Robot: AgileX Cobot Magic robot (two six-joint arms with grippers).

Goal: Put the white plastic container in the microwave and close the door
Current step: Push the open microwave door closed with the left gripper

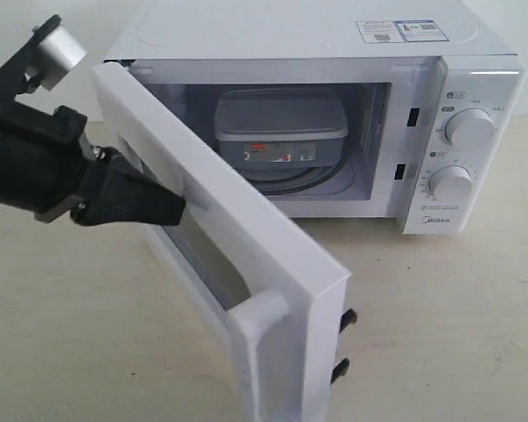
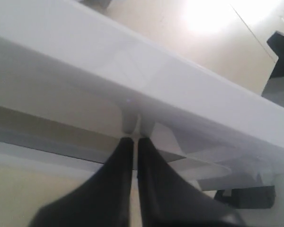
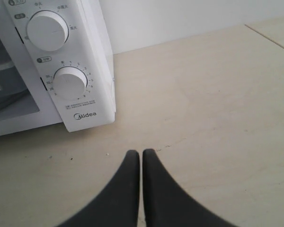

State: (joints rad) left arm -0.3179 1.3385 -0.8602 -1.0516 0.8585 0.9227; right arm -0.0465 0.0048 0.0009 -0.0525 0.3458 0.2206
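Observation:
The white plastic container (image 1: pixel 280 132) sits inside the white microwave (image 1: pixel 475 132) on the glass turntable, its red-marked label facing out. The door (image 1: pixel 282 290) stands partly open, swung toward the front, with its bar handle (image 1: pixel 260 316) at the near end. My left gripper (image 1: pixel 178 209) is shut, its black tips pressed against the door's outer face; in the left wrist view those tips (image 2: pixel 132 140) meet the white door (image 2: pixel 189 90). My right gripper (image 3: pixel 141 152) is shut and empty above the table, to the right of the microwave (image 3: pixel 80 71). It is out of the exterior view.
The beige table (image 1: pixel 458 325) stretches in front of and to the right of the microwave. Two black latch hooks (image 1: pixel 345 320) stick out of the door's free edge. The left arm's camera mount (image 1: pixel 57 48) rises at the upper left.

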